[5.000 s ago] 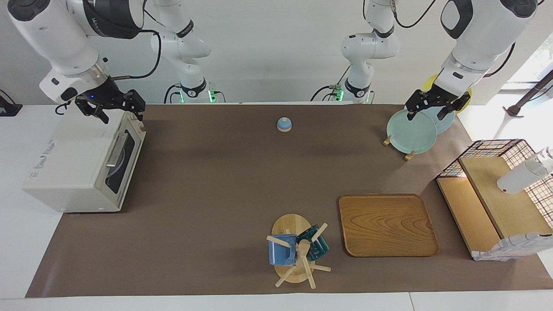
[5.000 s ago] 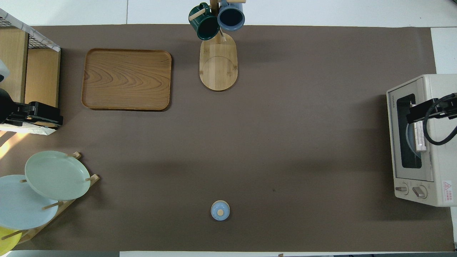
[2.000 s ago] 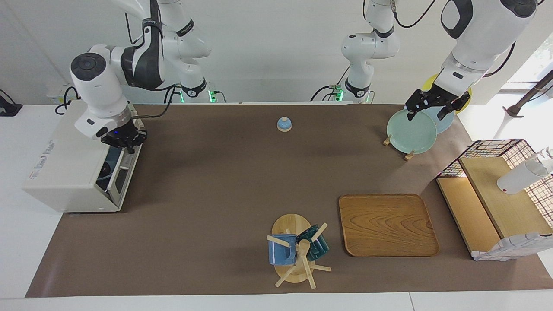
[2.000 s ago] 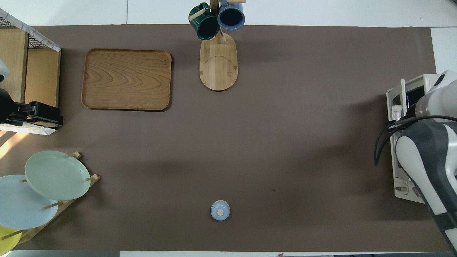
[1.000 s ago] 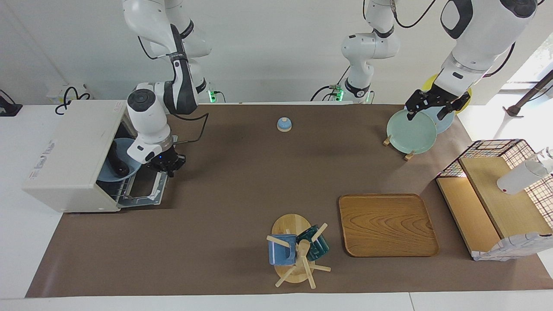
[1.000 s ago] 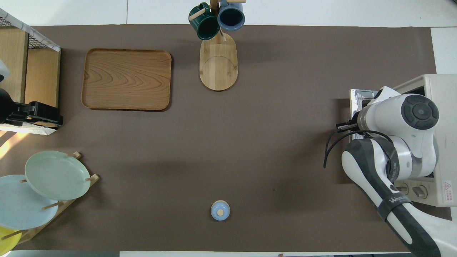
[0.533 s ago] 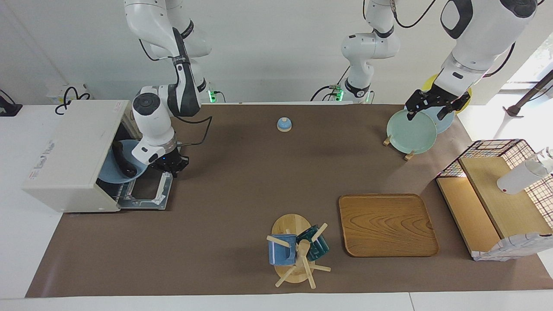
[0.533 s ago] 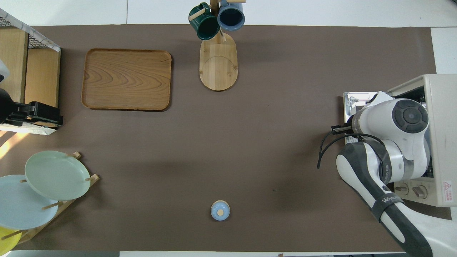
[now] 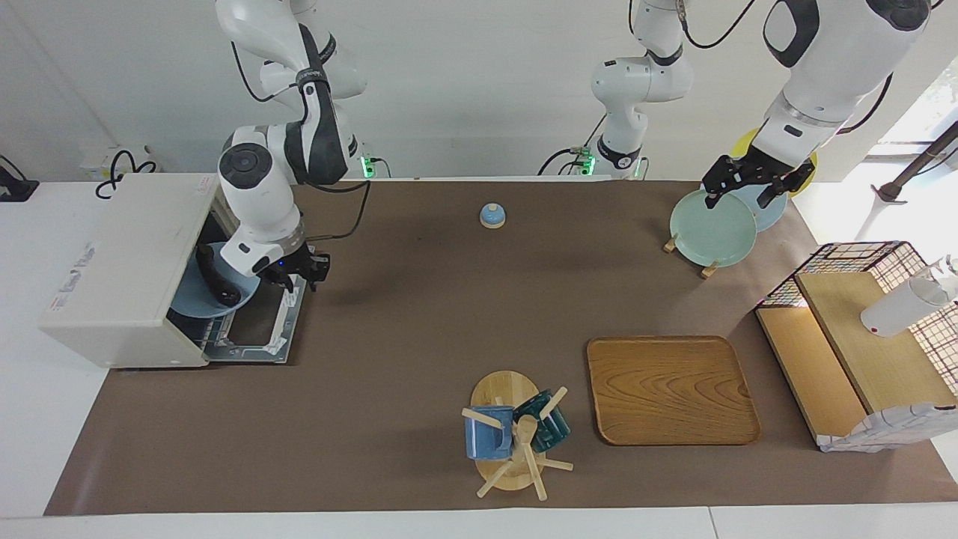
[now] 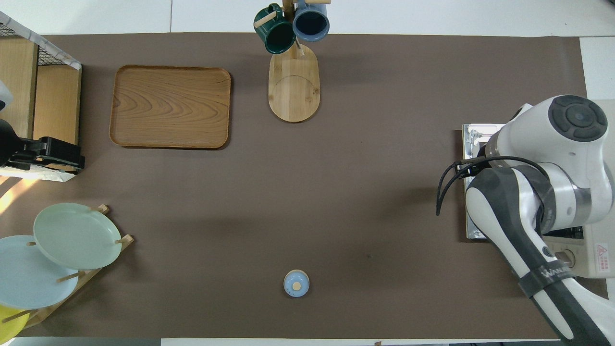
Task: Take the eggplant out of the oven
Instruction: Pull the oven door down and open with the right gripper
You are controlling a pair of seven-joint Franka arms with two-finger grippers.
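The cream-white oven [image 9: 120, 277] stands at the right arm's end of the table, its door [image 9: 258, 329] folded down flat onto the mat. Inside, the dark eggplant [image 9: 210, 278] lies on a blue plate [image 9: 196, 299] on the rack. My right gripper [image 9: 301, 275] hangs open just above the door's handle edge, in front of the oven's mouth, with nothing between its fingers. In the overhead view the right arm covers the eggplant; only the oven's knob corner [image 10: 598, 250] and the door's edge [image 10: 475, 132] show. My left gripper [image 9: 739, 196] waits, open, over the plate rack.
A small blue bell [image 9: 492, 215] sits mid-table near the robots. Green and blue plates stand in a rack [image 9: 712, 227]. A wooden tray [image 9: 672, 389] and a mug tree [image 9: 516, 438] lie farther out. A wooden shelf with a wire basket [image 9: 853, 337] stands at the left arm's end.
The right gripper brought the oven door all the way down, then let go of the handle, opened and rose a little. The left arm has not moved.
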